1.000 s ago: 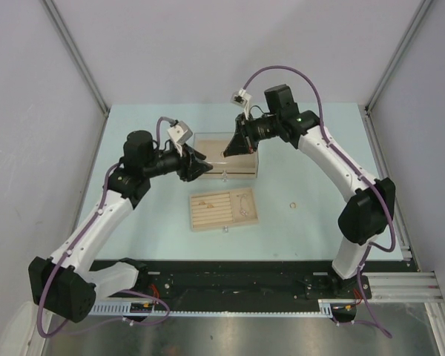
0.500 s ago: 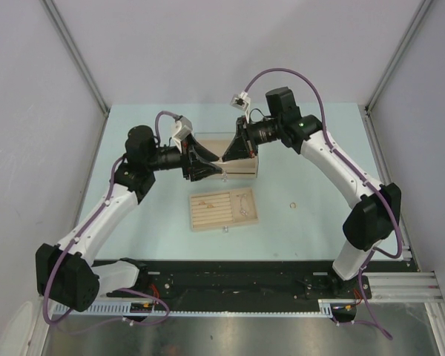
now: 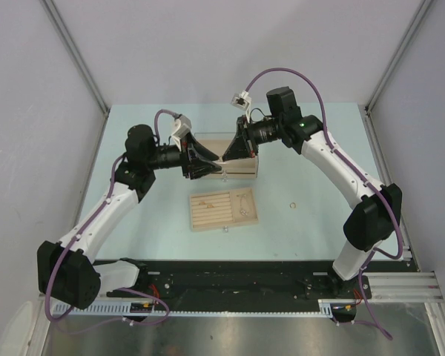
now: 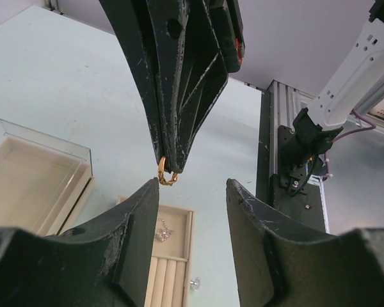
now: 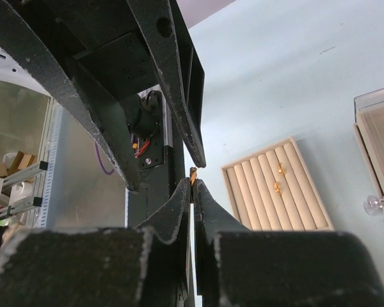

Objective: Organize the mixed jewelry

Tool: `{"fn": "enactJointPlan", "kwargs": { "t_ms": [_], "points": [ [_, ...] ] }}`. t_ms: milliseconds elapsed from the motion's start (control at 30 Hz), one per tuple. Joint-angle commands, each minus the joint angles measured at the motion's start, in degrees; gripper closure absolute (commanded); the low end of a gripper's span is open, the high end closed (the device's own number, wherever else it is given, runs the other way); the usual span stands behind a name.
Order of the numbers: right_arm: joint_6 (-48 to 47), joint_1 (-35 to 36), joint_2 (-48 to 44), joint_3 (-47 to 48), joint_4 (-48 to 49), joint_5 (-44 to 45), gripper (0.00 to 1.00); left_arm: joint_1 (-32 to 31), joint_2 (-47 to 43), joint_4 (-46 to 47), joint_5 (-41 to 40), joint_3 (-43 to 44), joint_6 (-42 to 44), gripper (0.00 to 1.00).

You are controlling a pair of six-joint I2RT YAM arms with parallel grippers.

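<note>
Ring (image 4: pixel 167 174) pinched in right tool (image 5: pixel 192 183); just beside parted left tool (image 4: pixel 192 192).

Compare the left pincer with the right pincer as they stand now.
The left pincer stands open and grips nothing; the right pincer is shut on a small gold ring. The left pincer reaches in from the left side, the right pincer from the right side. Both are black and two-fingered, and they point tip to tip, with the ring just at the left pincer's open tips.
</note>
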Motion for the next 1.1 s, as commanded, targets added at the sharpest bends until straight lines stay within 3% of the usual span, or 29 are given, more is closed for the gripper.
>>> {"fn": "enactJointPlan", "kwargs": {
  "t_ms": [0, 433, 633, 1067],
  "points": [
    [0.58, 0.26, -2.74, 0.04, 1.93, -1.28, 1.0, 0.72, 0.42, 1.92, 0.39, 0.07, -1.76, 0.49],
    [0.58, 1.05, -2.57, 0.22, 2.37, -1.63, 1.0, 0.72, 1.48, 3.68, 0.66, 0.5, -4.22, 0.54],
    [0.58, 1.14, -2.48, 0.22, 2.28, -1.45, 1.0, 0.72, 1.65, 3.76, 1.18, 0.42, -4.48, 0.71],
    [0.58, 1.31, -2.48, -0.13, 2.02, -1.19, 1.0, 0.72, 1.74, 4.03, 1.89, 0.24, -4.84, 0.96]
  ]
}}
